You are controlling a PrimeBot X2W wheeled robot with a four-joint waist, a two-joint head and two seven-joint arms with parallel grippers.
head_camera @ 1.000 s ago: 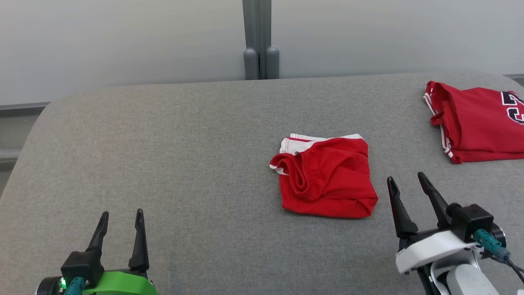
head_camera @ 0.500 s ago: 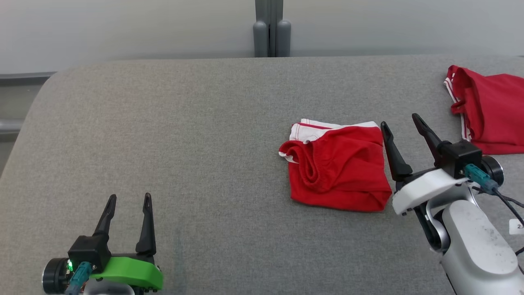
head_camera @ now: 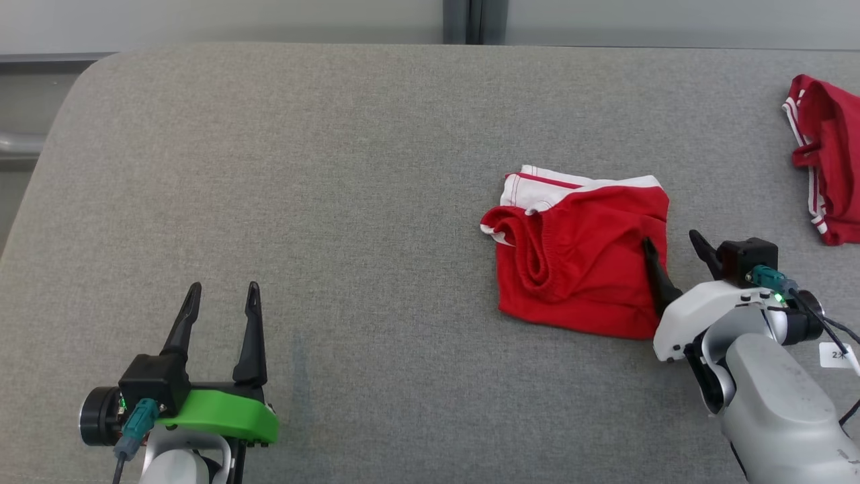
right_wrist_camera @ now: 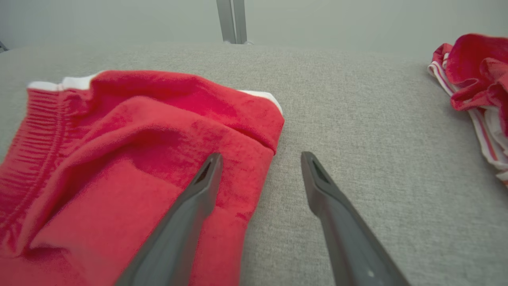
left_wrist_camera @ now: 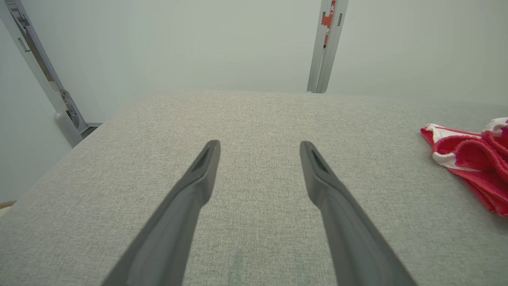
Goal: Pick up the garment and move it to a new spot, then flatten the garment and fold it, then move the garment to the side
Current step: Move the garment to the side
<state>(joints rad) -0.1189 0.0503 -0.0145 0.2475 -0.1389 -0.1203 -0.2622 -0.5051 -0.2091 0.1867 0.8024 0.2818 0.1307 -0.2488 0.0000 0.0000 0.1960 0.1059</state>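
Observation:
A small red garment (head_camera: 578, 262) with white trim lies crumpled right of centre on the grey padded table (head_camera: 336, 168). My right gripper (head_camera: 672, 243) is open at its right edge, one finger over the red cloth and the other over bare table. The right wrist view shows the garment (right_wrist_camera: 119, 159) under the left finger, its edge running between the open fingers of the gripper (right_wrist_camera: 260, 159). My left gripper (head_camera: 224, 296) stands open at the lower left, far from the cloth, with nothing between its fingers. In the left wrist view the open gripper (left_wrist_camera: 258, 147) points across bare table and the garment (left_wrist_camera: 472, 159) lies at the right.
A second red garment (head_camera: 826, 175) with white stripes lies at the table's far right, also red garment (right_wrist_camera: 476, 83) in the right wrist view. A grey post (head_camera: 474, 20) stands behind the table's back edge. The table's rounded left corner (head_camera: 74, 87) drops off to the floor.
The head camera has tilted down and shifted. My right gripper has advanced from beside the garment's near right corner to straddle its right edge. The left gripper has barely moved.

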